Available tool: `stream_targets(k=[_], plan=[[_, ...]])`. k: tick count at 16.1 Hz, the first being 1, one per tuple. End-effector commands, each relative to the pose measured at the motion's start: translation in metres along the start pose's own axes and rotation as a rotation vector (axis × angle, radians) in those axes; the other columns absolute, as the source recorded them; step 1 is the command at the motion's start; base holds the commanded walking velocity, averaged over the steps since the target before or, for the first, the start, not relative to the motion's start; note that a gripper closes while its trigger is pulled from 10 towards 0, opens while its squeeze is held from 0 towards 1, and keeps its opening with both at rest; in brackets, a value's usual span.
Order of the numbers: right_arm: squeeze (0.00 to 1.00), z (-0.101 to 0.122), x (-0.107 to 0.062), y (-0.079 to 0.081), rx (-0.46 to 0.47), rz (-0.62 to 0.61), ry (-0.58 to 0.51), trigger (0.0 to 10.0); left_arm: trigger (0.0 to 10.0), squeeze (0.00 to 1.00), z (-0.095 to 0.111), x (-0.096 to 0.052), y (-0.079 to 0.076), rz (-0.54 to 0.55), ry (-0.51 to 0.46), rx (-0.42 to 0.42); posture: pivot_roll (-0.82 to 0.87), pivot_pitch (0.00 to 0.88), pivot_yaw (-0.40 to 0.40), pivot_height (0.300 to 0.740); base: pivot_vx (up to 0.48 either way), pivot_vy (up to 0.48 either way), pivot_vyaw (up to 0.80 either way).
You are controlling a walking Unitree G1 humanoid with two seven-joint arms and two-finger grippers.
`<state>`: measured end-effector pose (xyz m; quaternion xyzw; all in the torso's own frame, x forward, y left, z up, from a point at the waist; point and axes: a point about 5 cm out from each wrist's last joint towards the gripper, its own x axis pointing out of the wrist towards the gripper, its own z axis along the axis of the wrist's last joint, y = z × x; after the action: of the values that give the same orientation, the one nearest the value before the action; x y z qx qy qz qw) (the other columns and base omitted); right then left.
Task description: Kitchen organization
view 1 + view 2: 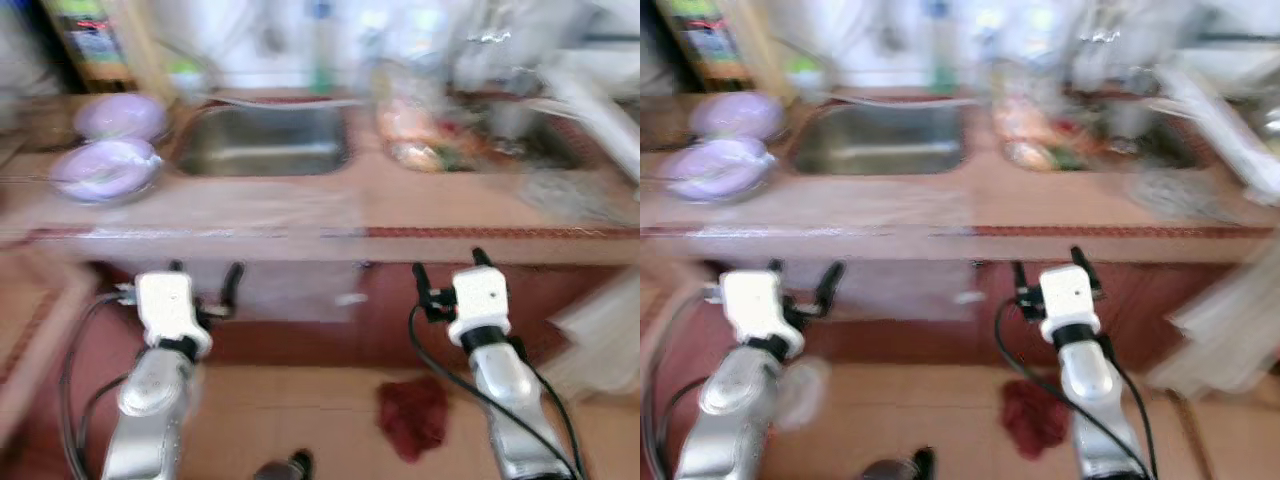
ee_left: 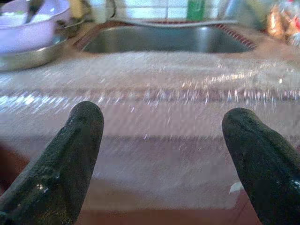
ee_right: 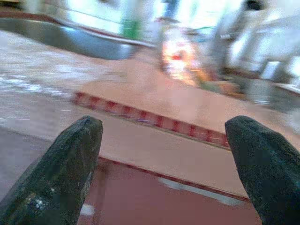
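Beside steel sink (image 1: 262, 140), lilac bowls (image 1: 108, 168)

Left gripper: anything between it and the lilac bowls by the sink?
No. The left gripper is in front of the counter edge, about level with the top, fingers open. The lilac bowls sit on top, left of the sink, and the counter front doesn't block a straight reach.
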<state>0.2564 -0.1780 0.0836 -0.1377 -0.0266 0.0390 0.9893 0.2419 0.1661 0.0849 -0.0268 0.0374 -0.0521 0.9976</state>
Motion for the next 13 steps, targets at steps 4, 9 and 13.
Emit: stream_targets(k=[4, 9, 13], plan=[[0.00, 0.001, 0.002, 0.004, 0.026, -0.009, -0.018, 10.0, 10.0, 0.00, 0.006, 0.002, 0.001, -0.020, -0.043, 0.030, 0.01, 0.000, 0.027, 0.740, 0.000, 0.000, 0.79], [0.00, 0.000, -0.001, 0.006, 0.083, -0.013, -0.014, 10.0, 10.0, 0.00, 0.004, -0.001, 0.000, -0.059, -0.024, -0.022, 0.01, 0.000, 0.032, 0.740, 0.000, 0.000, 0.79], [0.00, 0.001, 0.002, -0.005, 0.097, -0.086, -0.007, 10.0, 10.0, 0.00, 0.011, 0.003, -0.003, -0.065, -0.063, 0.001, 0.01, 0.000, 0.038, 0.740, 0.000, 0.000, 0.00]])
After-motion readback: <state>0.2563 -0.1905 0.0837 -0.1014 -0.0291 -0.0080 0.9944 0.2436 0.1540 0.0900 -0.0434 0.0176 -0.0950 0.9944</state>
